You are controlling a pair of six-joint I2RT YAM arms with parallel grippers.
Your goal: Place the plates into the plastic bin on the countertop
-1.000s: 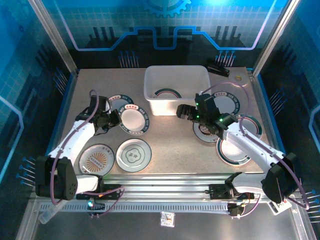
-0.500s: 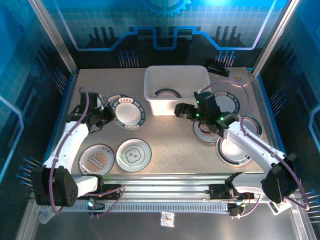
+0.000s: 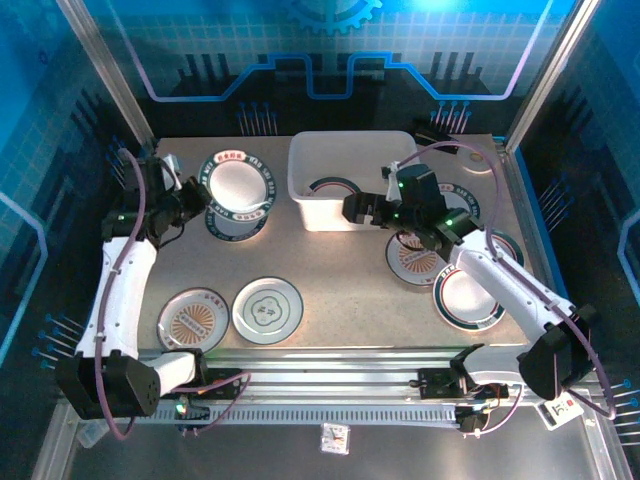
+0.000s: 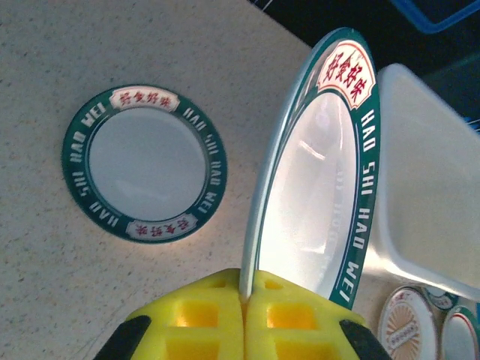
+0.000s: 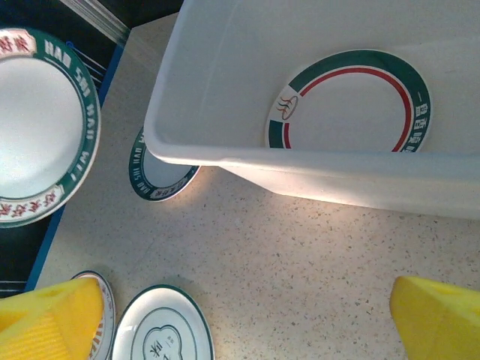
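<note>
1 plate (image 4: 322,187) pinched w/ left end effector (image 4: 244,286) (rim).

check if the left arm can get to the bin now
Probably yes: the left gripper holds a plate lifted off the countertop, and nothing stands between it and the open bin.

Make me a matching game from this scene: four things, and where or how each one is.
Things:
A. red-ringed plate
B. flower-pattern plate
C. left fingers
D. right fingers

Place or state:
1. spread wide open
2. shut on a green-rimmed plate
3. inside the plastic bin
4. flat on the countertop

Pairs: A-3, B-4, C-2, D-1
</note>
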